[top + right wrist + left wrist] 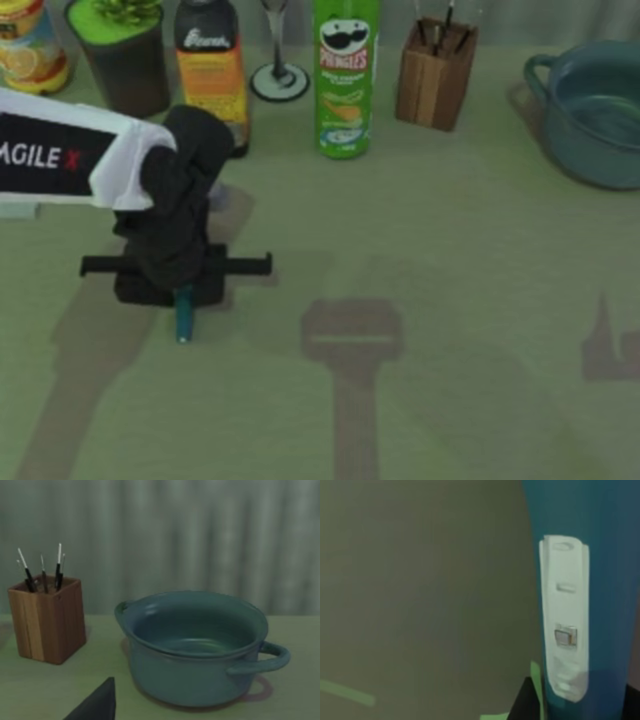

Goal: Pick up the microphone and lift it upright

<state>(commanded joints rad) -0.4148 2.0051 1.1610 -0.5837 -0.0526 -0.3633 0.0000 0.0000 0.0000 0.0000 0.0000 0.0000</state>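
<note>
The microphone (183, 318) shows in the top view only as a short teal handle end poking out below my left gripper (178, 292), left of the table's middle. Its white head is hidden under the black gripper body. The left wrist view is filled on one side by the teal handle (600, 555) with its white switch strip (564, 615). Dark fingers (526, 702) press against both sides of the handle, so the left gripper (580, 707) is shut on it. My right arm is out of the top view; a dark tip of its gripper (100, 705) shows in its wrist view.
Along the back stand a juice carton (30, 45), a dark plant pot (125, 55), a bottle (212, 70), a glass foot (279, 80), a green Pringles can (346, 80) and a wooden brush holder (435, 75). A teal pot (595, 110) (195, 645) sits at back right.
</note>
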